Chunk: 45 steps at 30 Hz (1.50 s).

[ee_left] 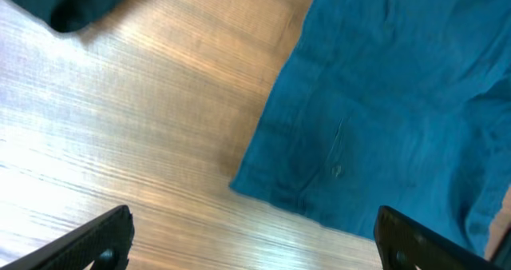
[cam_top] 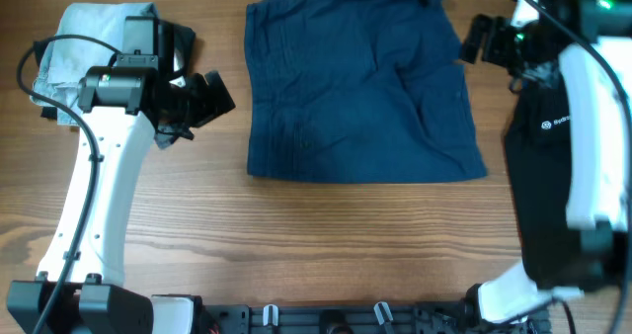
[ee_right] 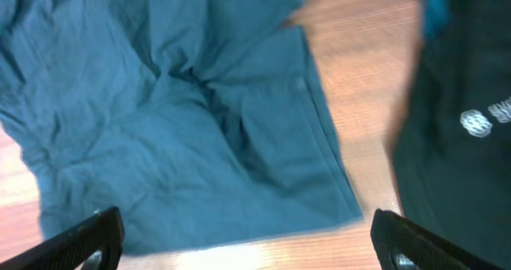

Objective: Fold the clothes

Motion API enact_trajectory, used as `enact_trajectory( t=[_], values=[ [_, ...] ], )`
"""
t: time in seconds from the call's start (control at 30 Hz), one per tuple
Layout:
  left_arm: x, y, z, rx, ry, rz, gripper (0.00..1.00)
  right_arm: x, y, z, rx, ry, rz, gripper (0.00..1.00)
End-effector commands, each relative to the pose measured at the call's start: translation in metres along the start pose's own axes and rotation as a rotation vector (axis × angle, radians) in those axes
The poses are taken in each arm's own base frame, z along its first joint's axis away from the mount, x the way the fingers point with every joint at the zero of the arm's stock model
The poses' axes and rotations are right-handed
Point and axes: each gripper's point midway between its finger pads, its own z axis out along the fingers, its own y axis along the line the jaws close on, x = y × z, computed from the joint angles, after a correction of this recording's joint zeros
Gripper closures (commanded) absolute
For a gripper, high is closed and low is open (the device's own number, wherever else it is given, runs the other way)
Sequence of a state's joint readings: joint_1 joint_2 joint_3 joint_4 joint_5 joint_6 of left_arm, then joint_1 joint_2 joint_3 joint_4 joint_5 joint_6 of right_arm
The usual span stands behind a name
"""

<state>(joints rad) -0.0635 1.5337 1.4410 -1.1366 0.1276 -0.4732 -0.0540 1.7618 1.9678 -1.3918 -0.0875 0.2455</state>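
Observation:
The dark navy garment point(cam_top: 360, 87) lies spread flat on the wooden table, roughly rectangular, with creases toward its right side. It also shows in the left wrist view point(ee_left: 399, 94) and the right wrist view point(ee_right: 184, 118). My left gripper point(cam_top: 212, 99) is open and empty, just left of the garment's left edge; in its own view the fingers point(ee_left: 251, 242) hover over bare wood beside a cloth corner. My right gripper point(cam_top: 476, 40) is open and empty at the garment's upper right corner; its fingers point(ee_right: 243, 242) sit over the cloth edge.
A black garment with a small white logo point(cam_top: 558, 166) lies at the right under the right arm, also in the right wrist view point(ee_right: 463, 142). A pale blue denim piece point(cam_top: 84, 38) lies at the far left behind the left arm.

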Motion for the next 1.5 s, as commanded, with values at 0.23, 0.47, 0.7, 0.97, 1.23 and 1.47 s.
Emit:
enact_trajectory(
  t=[0.23,0.47,0.7,0.97,1.23,1.47],
  values=[
    [0.086,-0.006,0.053,-0.12,0.152,-0.028,0.07,0.081,-0.04,-0.026,0.177,0.111,0.252,0.0],
    [0.104,0.023,0.102,-0.176,0.112,-0.108,0.13,0.136,-0.054,0.061,0.21,0.248,0.397,0.0],
    [0.094,0.021,0.108,-0.163,0.055,-0.126,0.24,0.168,-0.061,0.134,0.161,0.238,0.427,0.16],
    [0.101,0.01,0.13,-0.158,0.086,-0.096,0.18,0.181,-0.068,0.158,0.16,0.218,0.424,0.16],
    [0.112,0.008,0.163,-0.179,0.141,-0.078,0.18,0.19,-0.075,0.171,0.172,0.199,0.422,0.21],
    [0.113,0.01,0.184,-0.191,0.151,-0.078,0.29,0.187,-0.075,0.185,0.155,0.161,0.416,0.24]
  ],
)
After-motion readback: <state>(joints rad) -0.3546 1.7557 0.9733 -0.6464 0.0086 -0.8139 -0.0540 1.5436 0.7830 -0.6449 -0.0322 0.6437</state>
